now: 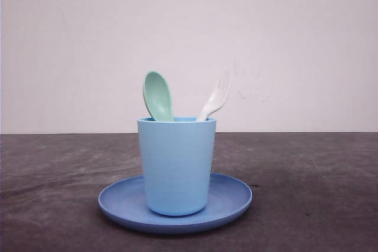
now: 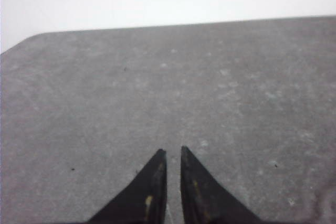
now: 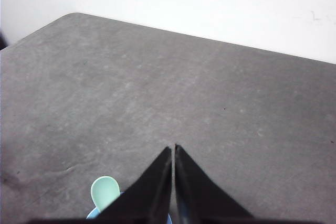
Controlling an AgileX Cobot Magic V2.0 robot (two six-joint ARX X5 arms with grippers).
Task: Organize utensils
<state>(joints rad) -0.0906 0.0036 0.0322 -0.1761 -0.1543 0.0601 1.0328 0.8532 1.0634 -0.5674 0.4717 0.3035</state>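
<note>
A mint-green spoon [image 1: 157, 95] and a white fork [image 1: 216, 100] stand upright in a light blue cup [image 1: 176, 166], bowl and tines up. The cup rests in the middle of a blue round plate [image 1: 233, 199] on the grey table. In the right wrist view the spoon's bowl [image 3: 104, 192] and a bit of the cup's rim [image 3: 93, 215] peek out beside my right gripper [image 3: 173, 147], which is shut with nothing in it and sits above the cup. My left gripper [image 2: 171, 150] hangs over bare table, its fingers nearly together and holding nothing.
The dark grey table [image 1: 319, 181] stretches out on both sides of the plate. A white wall [image 1: 189, 33] stands behind its far edge. The table's rounded corner [image 3: 73, 15] shows in the right wrist view.
</note>
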